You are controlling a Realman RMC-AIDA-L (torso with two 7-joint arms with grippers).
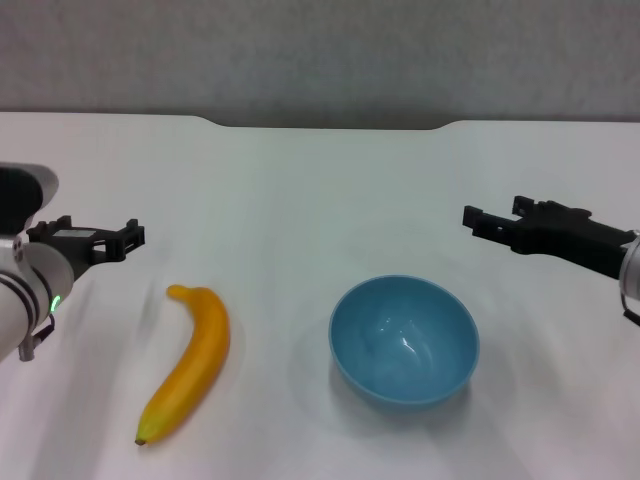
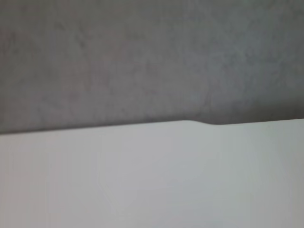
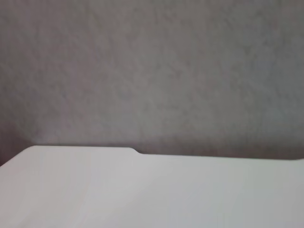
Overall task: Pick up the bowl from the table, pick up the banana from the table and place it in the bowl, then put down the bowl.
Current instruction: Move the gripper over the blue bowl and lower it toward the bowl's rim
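The light-blue bowl (image 1: 404, 340) stands upright and empty on the white table (image 1: 320, 200), right of centre near the front. The yellow-orange banana (image 1: 189, 362) lies on the table to the bowl's left, with its stem end toward the far side. My left gripper (image 1: 133, 236) hovers open and empty at the left, beyond and to the left of the banana. My right gripper (image 1: 492, 212) hovers open and empty at the right, beyond and to the right of the bowl. Both wrist views show only the tabletop and wall; bowl and banana are out of view there.
The table's far edge has a shallow dark notch (image 1: 325, 125), also seen in the left wrist view (image 2: 209, 123) and the right wrist view (image 3: 142, 152). A grey wall (image 1: 320, 50) rises behind the table.
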